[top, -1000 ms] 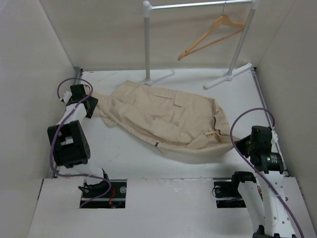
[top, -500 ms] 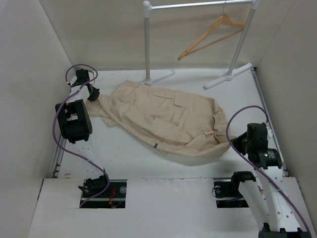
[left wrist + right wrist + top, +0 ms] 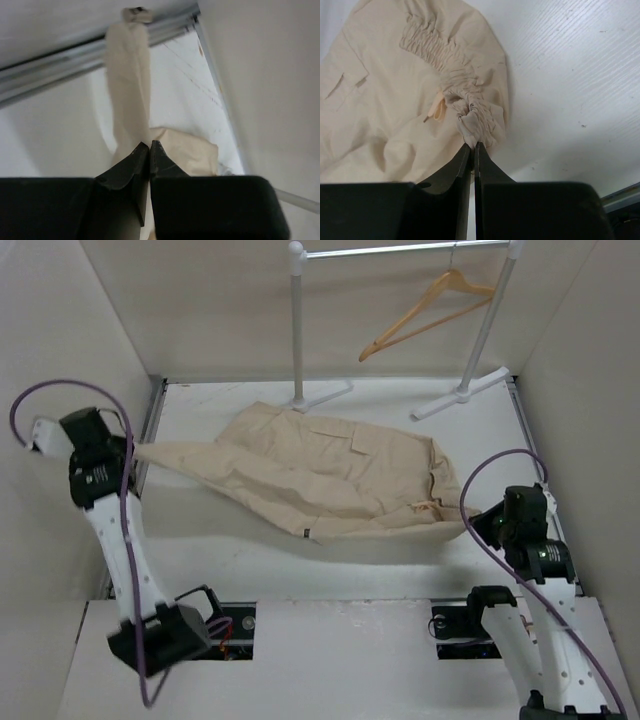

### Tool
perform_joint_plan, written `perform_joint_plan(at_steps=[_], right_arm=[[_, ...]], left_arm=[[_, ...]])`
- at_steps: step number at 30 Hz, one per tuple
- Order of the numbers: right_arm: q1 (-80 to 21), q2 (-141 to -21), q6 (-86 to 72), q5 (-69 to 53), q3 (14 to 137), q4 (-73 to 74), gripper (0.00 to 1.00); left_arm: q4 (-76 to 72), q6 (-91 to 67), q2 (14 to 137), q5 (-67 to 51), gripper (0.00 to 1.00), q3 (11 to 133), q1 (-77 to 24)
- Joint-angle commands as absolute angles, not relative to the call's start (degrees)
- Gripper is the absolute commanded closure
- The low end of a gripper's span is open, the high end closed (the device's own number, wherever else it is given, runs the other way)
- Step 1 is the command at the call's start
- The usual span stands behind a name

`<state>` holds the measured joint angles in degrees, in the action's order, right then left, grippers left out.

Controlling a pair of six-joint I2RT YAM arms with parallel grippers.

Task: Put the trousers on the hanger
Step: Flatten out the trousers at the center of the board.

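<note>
Nearest the arm bases, the right hand (image 3: 474, 517) sits low on the right side of the desk (image 3: 300, 565). Its wrist view shows the right hand (image 3: 472, 146) pinched tight on the gathered waist of the trousers (image 3: 395, 95), fingers closed with a bunch of elastic cloth between the tips. A pale drawstring end lies just beside that bunch.

Over on the left, the left hand (image 3: 130, 452) is up by the side wall. Seen from the wrist, the left hand (image 3: 149, 145) is clamped on the cloth too, and a narrow strip of the trousers (image 3: 129, 85) stretches away from its closed tips.

Between the two, the trousers (image 3: 320, 475) span the middle of the desk. Their long axis runs left to right: leg end at the left hand, waist at the right hand. A shadow falls on the desk under the near edge.

At the back, the hanger (image 3: 430, 308) hangs tilted by its hook from the rail (image 3: 296, 330), well apart from the trousers.
</note>
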<state>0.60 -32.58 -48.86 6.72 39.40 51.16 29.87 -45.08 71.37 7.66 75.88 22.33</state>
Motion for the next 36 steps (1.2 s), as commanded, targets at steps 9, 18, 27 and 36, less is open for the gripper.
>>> perform_joint_plan(at_steps=[9, 18, 27, 36], right_arm=[[-8.6, -36.7, -45.9, 19.9, 46.8, 57.2, 1.00], [-5.8, -39.3, -46.4, 21.3, 45.4, 57.0, 1.00], [4.0, -44.2, -47.3, 17.9, 47.9, 56.0, 1.00], [25.4, -54.4, -45.4, 16.5, 45.4, 46.3, 0.66]], left_arm=[[54.8, -45.0, 56.7, 22.6, 0.88, 48.8, 32.2], [47.1, -48.1, 58.2, 21.3, 0.56, 53.2, 24.6], [33.2, -51.4, 85.7, 12.1, 0.50, 63.4, 6.8], [30.8, -54.1, 105.0, 6.2, 0.57, 72.7, 8.7]])
